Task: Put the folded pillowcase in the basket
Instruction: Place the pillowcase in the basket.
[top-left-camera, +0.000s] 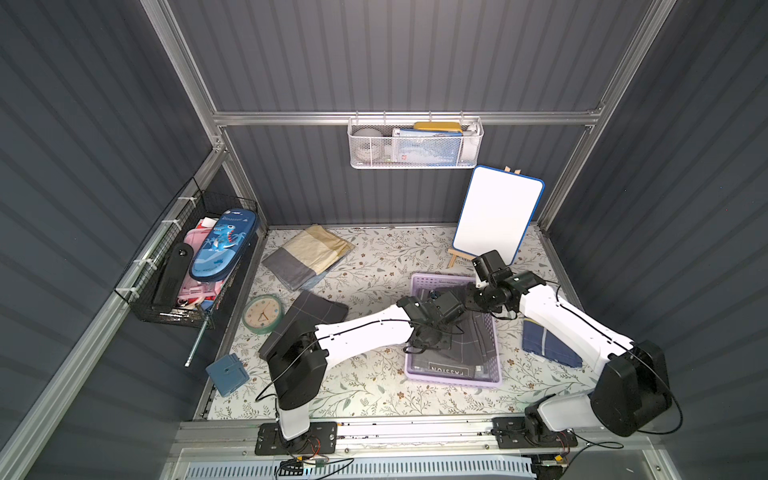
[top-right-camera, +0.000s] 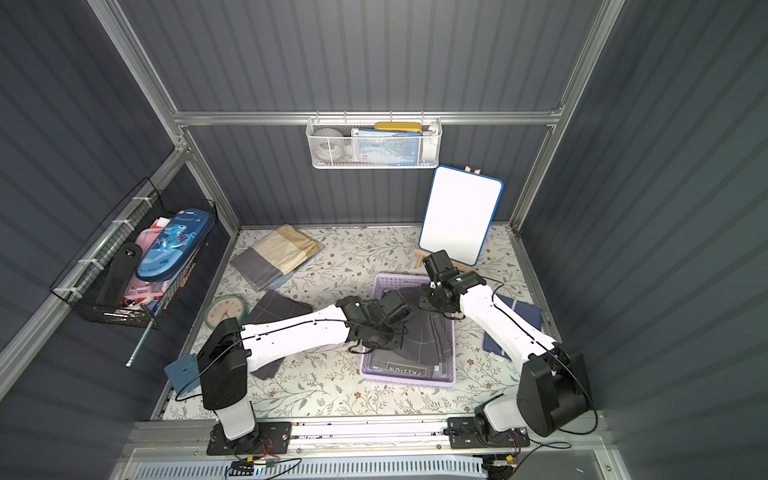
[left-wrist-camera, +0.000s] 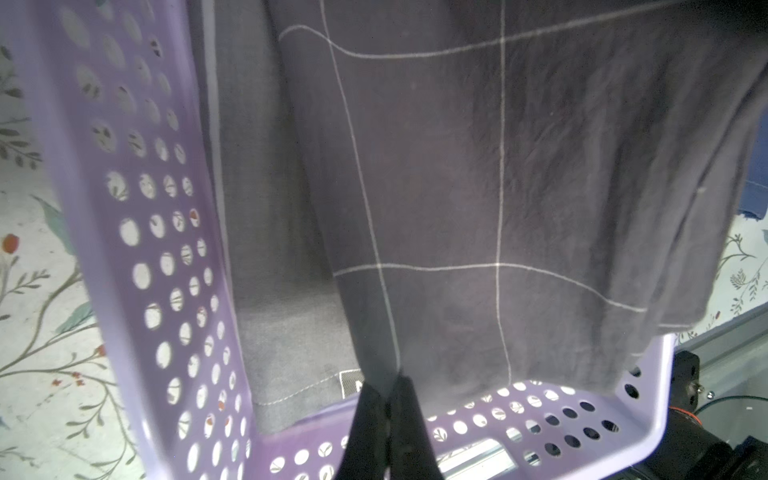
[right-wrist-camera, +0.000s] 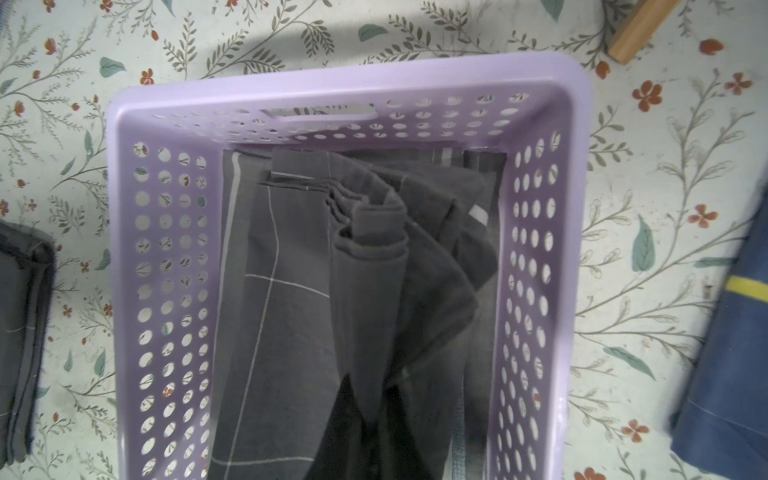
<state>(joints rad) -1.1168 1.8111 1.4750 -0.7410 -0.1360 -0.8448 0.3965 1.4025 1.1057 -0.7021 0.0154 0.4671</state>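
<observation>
Pillowcase (left-wrist-camera: 457, 187) | partly in basket (left-wrist-camera: 124, 249) | left gripper (left-wrist-camera: 388, 392) pinching hem | right gripper (right-wrist-camera: 372, 440) clamped on fold

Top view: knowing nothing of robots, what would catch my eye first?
The robot's left gripper and right gripper both pinch a dark grey checked pillowcase that hangs into a lavender basket, right of centre. At the back right a blank whiteboard stands on an easel. On the left side, a blue dinosaur pencil case sits in a black wire basket.
</observation>
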